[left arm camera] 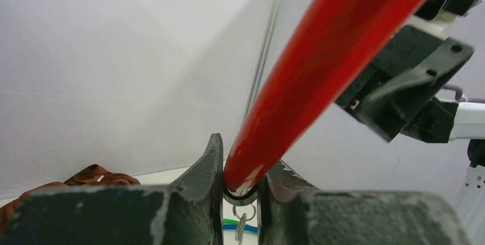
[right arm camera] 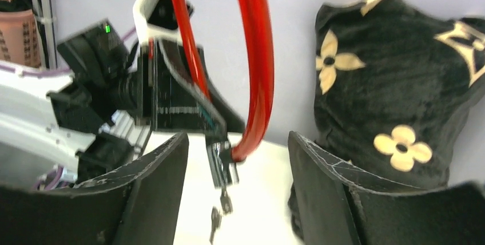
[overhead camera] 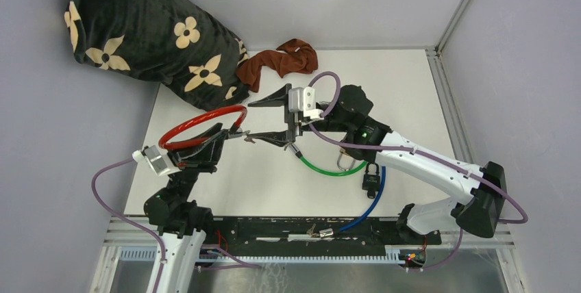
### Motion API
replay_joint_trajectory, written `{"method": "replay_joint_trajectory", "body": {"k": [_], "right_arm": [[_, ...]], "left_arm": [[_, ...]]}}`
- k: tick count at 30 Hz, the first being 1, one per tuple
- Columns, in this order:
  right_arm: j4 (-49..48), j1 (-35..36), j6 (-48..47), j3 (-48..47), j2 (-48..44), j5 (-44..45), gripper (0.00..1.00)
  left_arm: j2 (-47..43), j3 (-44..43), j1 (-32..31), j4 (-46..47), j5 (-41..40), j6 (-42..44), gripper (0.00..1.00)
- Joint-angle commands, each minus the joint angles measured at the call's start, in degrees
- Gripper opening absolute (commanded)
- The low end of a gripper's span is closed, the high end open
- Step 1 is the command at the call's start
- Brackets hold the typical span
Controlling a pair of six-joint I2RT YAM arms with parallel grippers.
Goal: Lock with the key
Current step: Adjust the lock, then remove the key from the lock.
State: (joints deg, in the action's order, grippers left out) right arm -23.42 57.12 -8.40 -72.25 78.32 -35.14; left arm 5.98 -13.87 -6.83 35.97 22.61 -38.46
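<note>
As seen from overhead, grasping red cable lock [overhead camera: 199, 118] with left tool [overhead camera: 231, 133], clenched on its cable next to the lock body [right arm camera: 220, 165], off the near-left side of brown cloth [overhead camera: 281, 60]. Held up off the surface [overhead camera: 411, 101], red loop arching back over the left wrist. Dangling under the lock body: keys [overhead camera: 248, 139] on a small ring, clear of the surface. Unclear whether any key sits in the keyhole. Right tool [overhead camera: 272, 116] released, jaws spread wide, just on the near side of brown cloth, pointed at the keys and apart from them. In right wrist view, lock body and keys framed between the two fingers [right arm camera: 154, 193], gap on both sides, no contact. In left wrist view, red cable rising steeply from between the clenched fingers. Lying flat on the surface, farther to the near side of brown cloth: green cable lock [overhead camera: 322, 170], then blue cable lock [overhead camera: 373, 200], black padlock [overhead camera: 371, 181] touching the blue one. Padlock state unreadable. Bunched against the far-left side of brown cloth: black floral blanket [overhead camera: 137, 26].
</note>
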Motion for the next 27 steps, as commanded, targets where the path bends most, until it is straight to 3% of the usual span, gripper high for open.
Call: {"method": "replay_joint_trajectory", "body": {"k": [1, 4, 8, 12, 21, 25, 27], "right_arm": [[4.75, -1.94, -3.98, 4.08, 0.38, -3.97, 0.69], [6.48, -2.01, -4.42, 3.02, 3.13, -0.14, 0.63], [7.76, -1.93, -3.46, -0.48, 6.84, -2.27, 0.54], [8.15, -1.93, -4.70, -1.04, 8.11, -2.85, 0.40], [8.92, -1.91, -5.03, -3.56, 9.84, -5.85, 0.40], [10.46, -1.84, -5.40, -4.54, 10.49, -6.10, 0.19], [11.68, -1.80, -6.29, -4.62, 10.56, -6.04, 0.16]], "left_arm": [[0.02, -1.56, 0.28, 4.55, -1.32, -0.77, 0.02], [0.11, -1.75, 0.32, 4.55, -1.26, -1.33, 0.02], [0.09, -1.95, 0.40, 4.49, -1.09, -1.36, 0.02], [0.23, -1.80, 0.48, 4.29, -1.26, -1.89, 0.02], [0.35, -1.60, 0.54, 4.38, -1.16, -2.06, 0.02], [0.40, -1.60, 0.59, 4.42, -1.23, -2.06, 0.02], [0.28, -1.69, 0.57, 4.38, -1.26, -2.06, 0.02]]}}
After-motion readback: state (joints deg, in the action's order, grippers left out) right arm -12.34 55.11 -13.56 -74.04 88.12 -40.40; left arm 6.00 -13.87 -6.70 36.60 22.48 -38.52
